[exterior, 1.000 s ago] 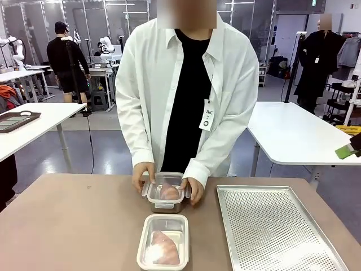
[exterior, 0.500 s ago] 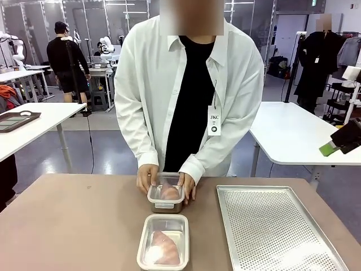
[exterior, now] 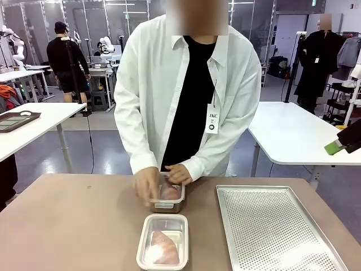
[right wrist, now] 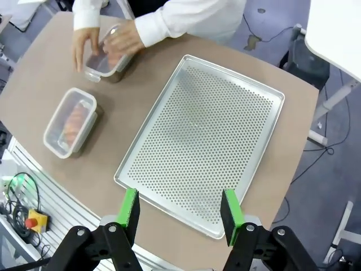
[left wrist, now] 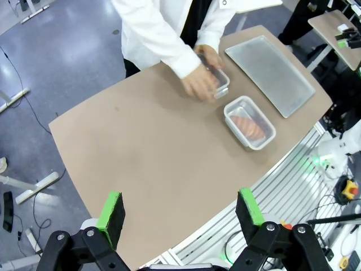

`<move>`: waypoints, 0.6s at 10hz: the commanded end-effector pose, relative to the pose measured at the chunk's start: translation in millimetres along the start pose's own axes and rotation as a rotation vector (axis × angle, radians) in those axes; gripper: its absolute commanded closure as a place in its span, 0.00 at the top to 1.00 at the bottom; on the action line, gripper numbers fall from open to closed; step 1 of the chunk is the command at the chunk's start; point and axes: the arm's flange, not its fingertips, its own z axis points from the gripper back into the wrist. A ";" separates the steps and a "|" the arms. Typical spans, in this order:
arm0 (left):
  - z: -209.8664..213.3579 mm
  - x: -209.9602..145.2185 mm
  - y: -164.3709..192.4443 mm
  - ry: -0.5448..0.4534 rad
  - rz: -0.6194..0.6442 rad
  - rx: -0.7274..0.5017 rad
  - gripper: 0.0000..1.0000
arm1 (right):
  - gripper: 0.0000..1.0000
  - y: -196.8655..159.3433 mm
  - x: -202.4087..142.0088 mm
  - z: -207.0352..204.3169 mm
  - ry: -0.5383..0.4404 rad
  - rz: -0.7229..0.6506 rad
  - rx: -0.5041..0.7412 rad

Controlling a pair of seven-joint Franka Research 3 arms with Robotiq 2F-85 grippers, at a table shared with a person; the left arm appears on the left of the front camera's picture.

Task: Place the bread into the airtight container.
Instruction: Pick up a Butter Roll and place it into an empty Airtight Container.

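Front view: I count two airtight containers on the brown table (exterior: 67,220), each with one piece of bread inside, and one perforated metal tray (exterior: 276,231) to the right. The far container (exterior: 167,197) sits at the person's edge of the table; the near container (exterior: 163,241) lies just in front of it, lid on, bread (exterior: 163,247) visible through the lid. Two hands are at the far container: one hand (exterior: 148,184) blurred against its left side, the other hand (exterior: 179,174) at its back rim. Half a second earlier both hands gripped the container's sides; now the second hand has lifted to the rear edge. A green pad of the right gripper (exterior: 342,144) shows at the picture's right edge, slightly higher than before.

Left wrist view: the left gripper (left wrist: 181,212) hangs high above the table, jaws spread wide, holding nothing. Below I again count two containers, one tray and two hands on the far container.

Right wrist view: the right gripper (right wrist: 180,210) hovers over the tray's near edge, jaws wide apart and empty. Two containers lie off to the left, the person's hands working on the farther one.
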 end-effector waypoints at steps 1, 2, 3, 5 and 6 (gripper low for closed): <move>1.2 0.1 -0.6 0.005 -0.015 -0.004 1.00 | 0.73 -0.8 -3.8 -2.0 -0.001 0.020 0.002; 1.2 0.1 -0.6 0.005 -0.015 -0.004 1.00 | 0.73 -0.8 -3.8 -2.0 -0.001 0.020 0.002; 1.2 0.1 -0.6 0.005 -0.015 -0.004 1.00 | 0.73 -0.8 -3.8 -2.0 -0.001 0.020 0.002; 1.2 0.1 -0.6 0.005 -0.015 -0.004 1.00 | 0.73 -0.8 -3.8 -2.0 -0.001 0.020 0.002; 1.2 0.1 -0.6 0.005 -0.015 -0.004 1.00 | 0.73 -0.8 -3.8 -2.0 -0.001 0.020 0.002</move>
